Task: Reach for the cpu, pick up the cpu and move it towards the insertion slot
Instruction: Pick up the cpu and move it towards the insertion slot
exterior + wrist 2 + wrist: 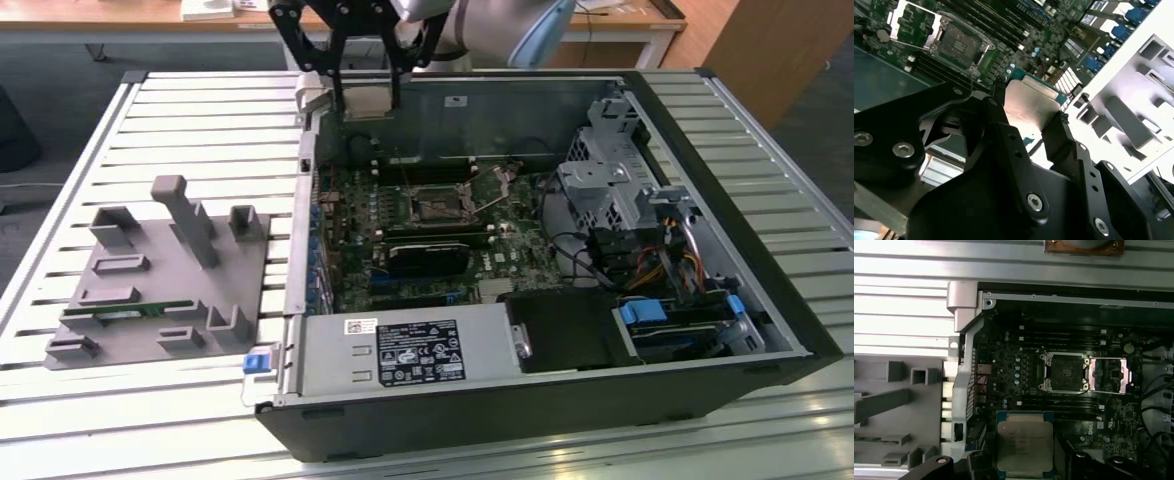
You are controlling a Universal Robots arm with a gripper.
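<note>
My gripper (364, 98) hangs above the far left corner of the open computer case, shut on the cpu (368, 96). In both wrist views the cpu (1029, 106) (1024, 442) is a flat silvery square with a pale rim, clamped edge-on between the two black fingers (998, 117). The insertion slot (434, 207) (956, 45) (1065, 372) is a dark square socket with a silvery frame on the motherboard. It lies inside the case, below the held chip and apart from it. Its metal lid (1109, 375) is folded open beside it.
The black computer case (747, 330) lies open on a slatted metal table (200, 120). Inside are a power supply (400, 352), a drive cage (607, 190) and cables. A grey fixture tray (160, 280) with a green memory stick (127, 310) sits at the exterior view's left.
</note>
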